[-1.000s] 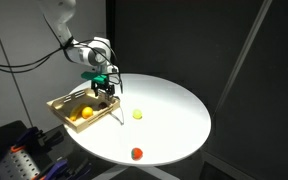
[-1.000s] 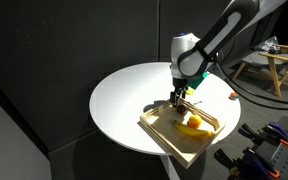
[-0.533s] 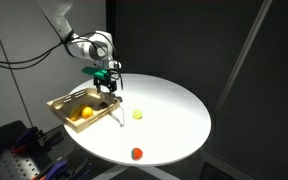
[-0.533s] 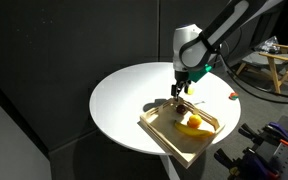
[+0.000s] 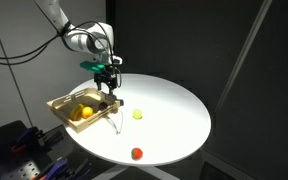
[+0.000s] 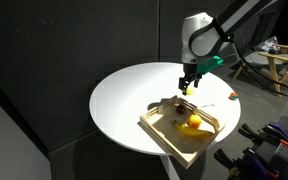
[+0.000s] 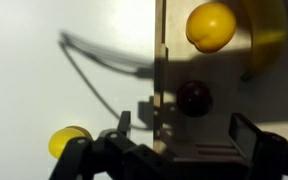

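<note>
Gripper (image 5: 109, 84), jaws apart and empty, hovers over the tray's (image 5: 92, 120) right edge, left of centre; lemon (image 5: 138, 114) nearby, bare table (image 5: 174, 110) stretching right.

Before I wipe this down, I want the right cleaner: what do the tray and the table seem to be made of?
The tray looks like pale, unfinished wood or plywood: flat tan boards with square edges and a matte surface. The table has a smooth, matte white top, likely laminate or painted board; the pictures cannot settle which.
</note>
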Tool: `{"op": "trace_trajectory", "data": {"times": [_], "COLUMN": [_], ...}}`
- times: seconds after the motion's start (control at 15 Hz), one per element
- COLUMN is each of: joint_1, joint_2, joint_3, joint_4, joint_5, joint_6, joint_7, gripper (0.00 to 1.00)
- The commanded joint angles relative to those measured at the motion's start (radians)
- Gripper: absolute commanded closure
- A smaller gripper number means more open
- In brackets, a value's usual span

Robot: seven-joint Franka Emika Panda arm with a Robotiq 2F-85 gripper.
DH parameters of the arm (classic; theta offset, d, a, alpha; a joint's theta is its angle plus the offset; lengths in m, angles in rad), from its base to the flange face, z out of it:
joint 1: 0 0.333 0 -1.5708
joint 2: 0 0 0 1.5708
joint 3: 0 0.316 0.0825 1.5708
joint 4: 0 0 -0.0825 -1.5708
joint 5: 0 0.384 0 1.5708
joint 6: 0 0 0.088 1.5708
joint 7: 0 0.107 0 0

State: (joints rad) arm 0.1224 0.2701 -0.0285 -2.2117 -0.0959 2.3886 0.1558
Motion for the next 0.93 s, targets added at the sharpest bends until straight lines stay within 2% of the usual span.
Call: {"op": "trace_trajectory", "data": {"times": [0.0, 0.87], "joint_1": [-0.021, -0.077], "joint_2": [-0.099, -0.221], "joint_3": [0.005, 0.008], "joint_4": [-0.080, -0.191], "joint_5": [-0.020, -0.019], "joint_6": [-0.041, -0.071], "joint_7": [0.007, -0.019], "gripper": [0.00, 0.00]}}
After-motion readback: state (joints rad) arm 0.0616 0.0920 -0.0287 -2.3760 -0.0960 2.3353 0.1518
